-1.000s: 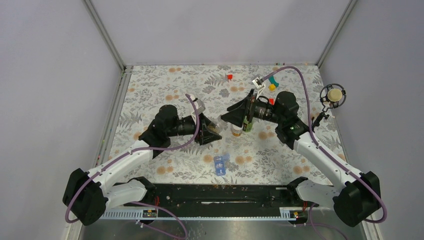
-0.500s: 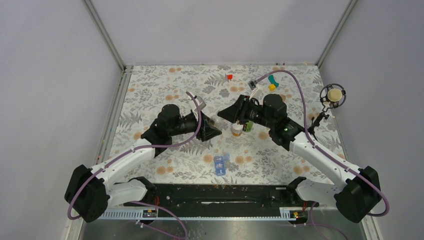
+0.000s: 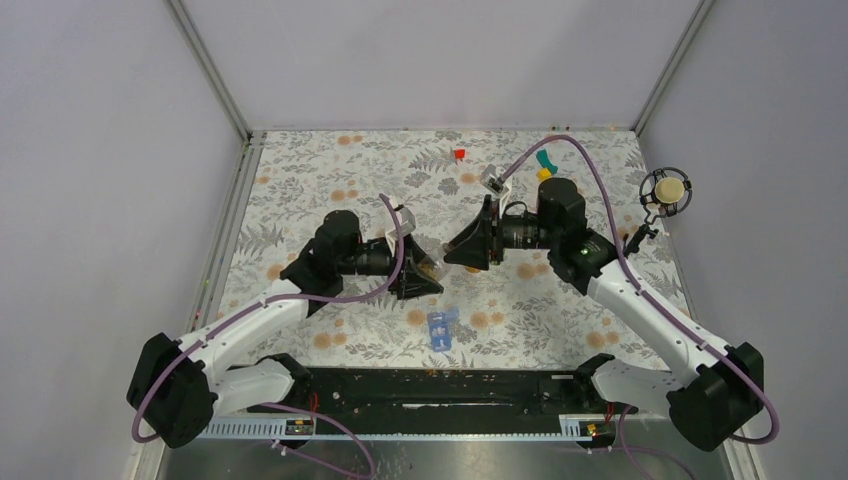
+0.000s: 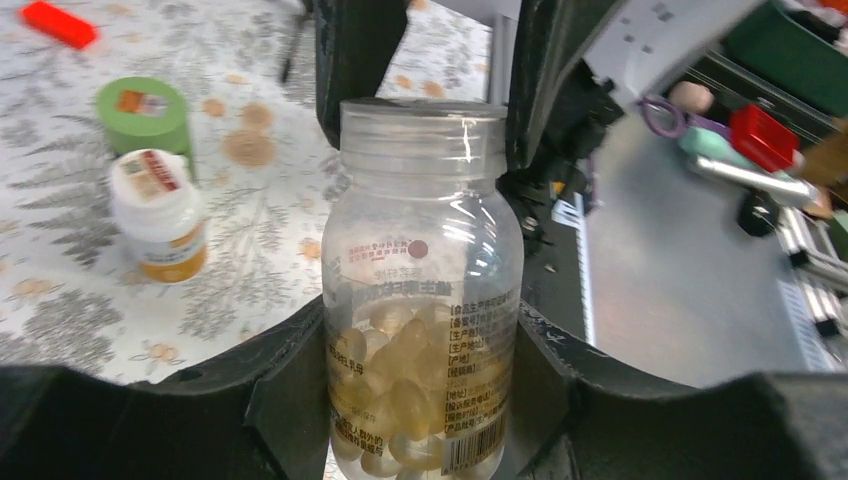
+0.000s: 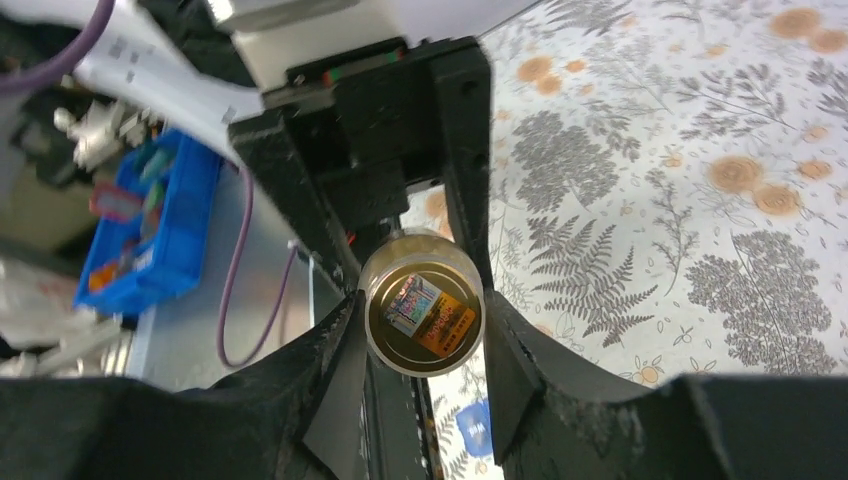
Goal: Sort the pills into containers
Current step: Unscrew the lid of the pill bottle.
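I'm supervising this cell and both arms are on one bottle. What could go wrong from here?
1. The clear bottle, clamped by the left gripper, seems to lie nearly level. If the right gripper, closed around its cap, twists it off, pills could spill onto the table, since the pill box sits apart.
2. The white bottle nearby could get knocked.

floral tablecloth (image 3: pixel 300 170), small red block (image 3: pixel 459 154), teal piece (image 3: pixel 545 160), yellow piece (image 3: pixel 545 174), round microphone (image 3: pixel 667 190)
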Robot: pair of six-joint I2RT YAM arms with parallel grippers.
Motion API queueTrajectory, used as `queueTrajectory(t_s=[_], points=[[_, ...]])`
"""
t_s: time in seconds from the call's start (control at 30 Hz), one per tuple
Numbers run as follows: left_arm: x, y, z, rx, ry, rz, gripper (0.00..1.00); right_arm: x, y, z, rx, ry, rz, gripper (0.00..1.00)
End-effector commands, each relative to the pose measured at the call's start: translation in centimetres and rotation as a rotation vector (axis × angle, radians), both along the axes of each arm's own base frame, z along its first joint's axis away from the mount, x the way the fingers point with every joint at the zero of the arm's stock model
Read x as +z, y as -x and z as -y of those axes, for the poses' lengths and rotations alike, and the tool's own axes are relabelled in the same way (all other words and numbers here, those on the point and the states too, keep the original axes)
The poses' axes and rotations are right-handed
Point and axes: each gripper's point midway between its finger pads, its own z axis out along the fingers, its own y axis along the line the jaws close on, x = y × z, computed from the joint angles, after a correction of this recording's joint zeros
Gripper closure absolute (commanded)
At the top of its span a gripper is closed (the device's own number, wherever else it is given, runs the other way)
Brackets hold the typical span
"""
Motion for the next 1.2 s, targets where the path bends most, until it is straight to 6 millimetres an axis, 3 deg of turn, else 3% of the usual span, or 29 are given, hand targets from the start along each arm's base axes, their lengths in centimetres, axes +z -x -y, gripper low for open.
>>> queueTrajectory(t_s=[0.0, 0.03, 0.07, 0.1, 0.13, 0.17, 0.27, 0.4, 0.5, 0.73, 0.83, 1.07, 1.17], points=[[4.4, 2.5, -0.1, -0.157, 0.110, 0.122, 1.00, 0.0, 4.2, 1.1, 0.231, 0.044, 0.143, 1.00], [4.5, 2.5, -0.1, -0.159, 0.110, 0.126, 1.00, -0.1, 2.9, 1.3, 0.150, 0.071, 0.154, 0.97], [4.5, 2.4, -0.2, -0.147, 0.107, 0.127, 1.00, -0.1, 1.3, 1.5, 0.049, 0.092, 0.152, 0.57], [4.5, 2.2, -0.2, -0.133, 0.105, 0.129, 1.00, 0.1, 0.1, 1.7, -0.033, 0.097, 0.136, 0.24], [4.5, 1.9, -0.2, -0.117, 0.104, 0.131, 1.00, 0.5, -0.7, 1.7, -0.088, 0.086, 0.116, 0.06], [4.5, 1.6, -0.2, -0.100, 0.103, 0.133, 1.00, 1.0, -1.1, 1.5, -0.122, 0.064, 0.088, 0.01], [4.5, 0.6, -0.1, -0.047, 0.097, 0.139, 1.00, 2.9, -2.1, 0.6, -0.210, -0.063, -0.077, 0.01], [4.3, -0.9, -0.2, 0.037, 0.081, 0.139, 1.00, 2.7, -2.9, -0.2, -0.333, -0.105, -0.232, 0.01], [4.2, -1.9, -0.4, 0.099, 0.070, 0.136, 1.00, 2.9, -3.2, -0.5, -0.380, -0.153, -0.290, 0.01], [4.2, -3.3, -0.6, 0.184, 0.072, 0.132, 1.00, 2.6, -2.9, -1.0, -0.379, -0.086, -0.340, 0.12], [4.3, -3.4, -0.6, 0.190, 0.078, 0.130, 1.00, 2.7, -2.5, -1.3, -0.349, -0.082, -0.342, 0.25], [4.4, -3.3, -0.7, 0.194, 0.085, 0.125, 1.00, 3.1, -1.4, -1.9, -0.260, -0.082, -0.322, 0.67], [4.5, -2.8, -0.7, 0.175, 0.085, 0.115, 1.00, 3.7, -0.3, -1.7, -0.189, -0.069, -0.222, 0.76]])
